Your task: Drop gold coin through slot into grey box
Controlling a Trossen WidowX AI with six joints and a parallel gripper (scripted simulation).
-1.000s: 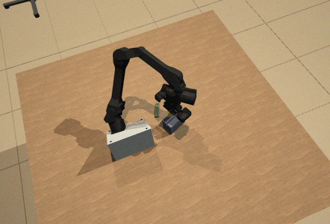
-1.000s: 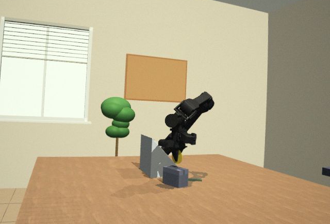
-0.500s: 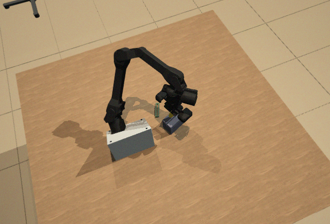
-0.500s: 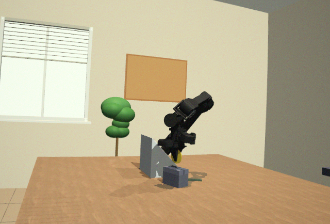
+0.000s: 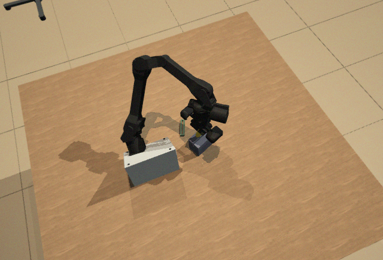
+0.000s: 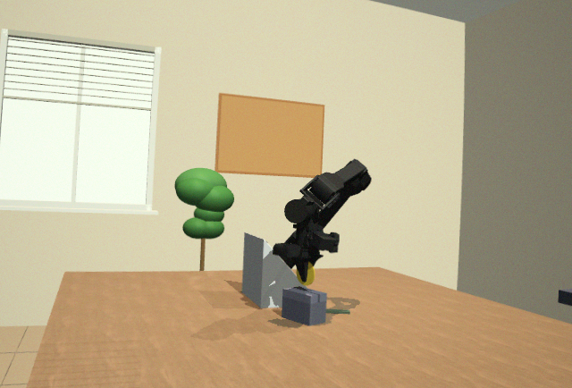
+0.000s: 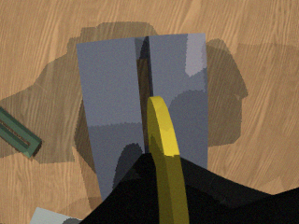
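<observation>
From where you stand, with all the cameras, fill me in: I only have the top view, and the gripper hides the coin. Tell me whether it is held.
Observer: Yes. In the wrist view the gripper is shut on the gold coin, held edge-on.
Operator: Give me its line against the slot.
Observer: The wrist view shows the coin's edge almost in line with the slot in the grey box.
Operator: Report the height.
Observer: In the exterior view the coin's lower rim hangs just above the lid, not yet in.
</observation>
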